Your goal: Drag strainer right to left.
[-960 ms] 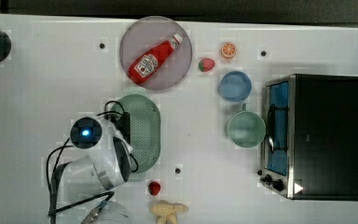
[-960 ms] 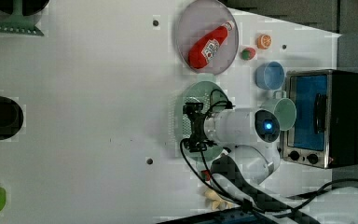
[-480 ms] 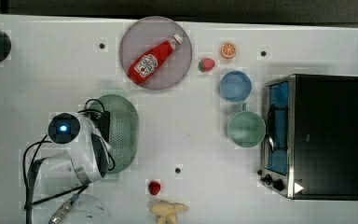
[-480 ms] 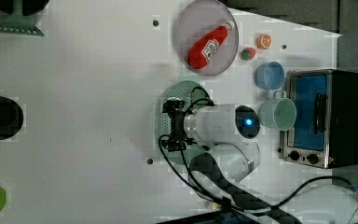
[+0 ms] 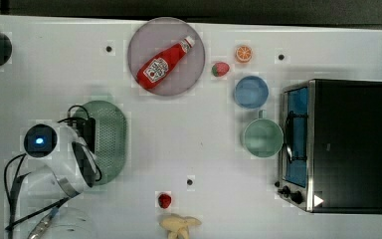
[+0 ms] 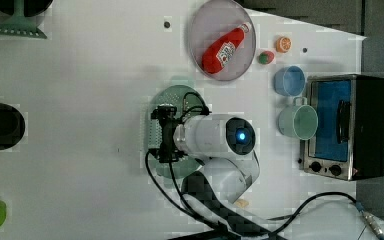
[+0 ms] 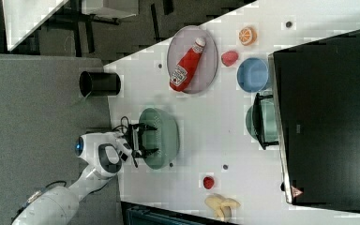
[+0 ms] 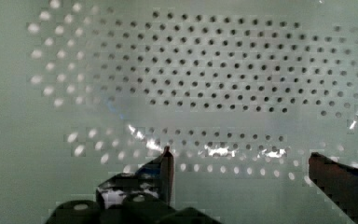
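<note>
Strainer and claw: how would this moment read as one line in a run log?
claw: open, inside strainer | strainer: upright on table, the top view's left of plate | step: drag under way

Strainer [image 5: 110, 141] dragged away from toaster oven [image 5: 336, 145], toward top view's left (now well apart from oven, gap to mint cup [image 5: 262, 138] much wider). Gripper [image 6: 161, 134] travelled with it, fingers spread inside strainer basin. Arm swung same way.
</note>
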{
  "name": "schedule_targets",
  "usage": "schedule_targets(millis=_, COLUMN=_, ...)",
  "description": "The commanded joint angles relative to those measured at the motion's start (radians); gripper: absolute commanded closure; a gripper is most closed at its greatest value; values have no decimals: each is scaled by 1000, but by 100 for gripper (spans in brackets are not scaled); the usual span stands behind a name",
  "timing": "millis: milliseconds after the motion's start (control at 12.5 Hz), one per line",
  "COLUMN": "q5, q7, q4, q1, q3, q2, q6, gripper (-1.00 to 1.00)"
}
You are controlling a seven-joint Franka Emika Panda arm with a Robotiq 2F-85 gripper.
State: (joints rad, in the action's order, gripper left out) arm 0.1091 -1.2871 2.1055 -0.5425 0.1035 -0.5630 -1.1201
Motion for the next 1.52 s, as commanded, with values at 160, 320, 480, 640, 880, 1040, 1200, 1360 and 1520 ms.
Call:
schedule_targets(millis=160, q5=23, q7=-58, q4=-85, q1=-39, q3=23, q2=-44, q6=18, gripper=-100)
schedule_targets(millis=320, q5=25, q7=-60, q4=-113, q1=-51, q3=23, q2=-59, q6=26, gripper=-100)
schedule_targets(millis=480, q5=26, q7=-61, q4=-129, q1=-63, q3=23, q2=-71, q6=26, gripper=-100)
schedule_targets(millis=640, q5=29, q7=-61, q4=-148, q1=-73, q3=23, q2=-82, q6=19, gripper=-100)
schedule_targets(millis=880, q5=41, q7=-62, q4=-163, q1=-82, q3=20, q2=-87, q6=21, gripper=-100)
schedule_targets(millis=1040, q5=38, q7=-56, q4=-160, q1=-81, q3=7, q2=-63, q6=44, gripper=-100)
schedule_targets(millis=1200, q5=36, q7=23, q4=-145, q1=-78, q3=-34, q2=12, q6=146, gripper=-100)
schedule_targets(millis=1360, q5=36, q7=207, q4=-146, q1=-72, q3=-89, q2=123, q6=270, gripper=-100)
schedule_targets(millis=1520, q5=36, q7=377, q4=-147, q1=-64, q3=-169, q2=246, q6=360, gripper=-100)
